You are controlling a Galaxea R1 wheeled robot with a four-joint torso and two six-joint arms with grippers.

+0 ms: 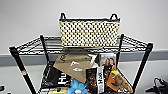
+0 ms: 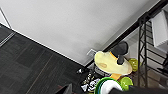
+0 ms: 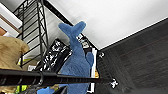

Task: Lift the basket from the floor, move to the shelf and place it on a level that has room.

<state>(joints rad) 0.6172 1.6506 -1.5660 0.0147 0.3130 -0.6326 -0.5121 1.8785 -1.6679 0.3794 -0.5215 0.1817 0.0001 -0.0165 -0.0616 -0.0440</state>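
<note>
Cream wicker, dark-rimmed, the basket [image 1: 89,30] sits upright on the level [image 1: 37,46], the topmost wire tier of the shelf [image 1: 17,58], set toward the back against the pale wall [image 1: 30,17]. Its two small loop handles rise at either end; what lies inside cannot be seen from the head view. On the tier below, a brown paper bag [image 1: 72,65] leans over dark printed packets [image 1: 95,80], with a blue plush toy [image 1: 77,87] and an orange and tan toy [image 1: 117,81] near the front.

Dark carpet makes up the floor [image 2: 27,65], which meets the white wall in both wrist views. A grey band runs along the wall behind the rack in the head view.

From the left wrist view come a yellow plush toy [image 2: 110,63], green round pieces [image 2: 126,81] and the rack's black posts. From the right wrist view the blue plush shows its forked tail [image 3: 73,28], beside a tan soft shape [image 3: 11,52] and a black wire edge. Whether either claw is spread or pressed together cannot be told.
</note>
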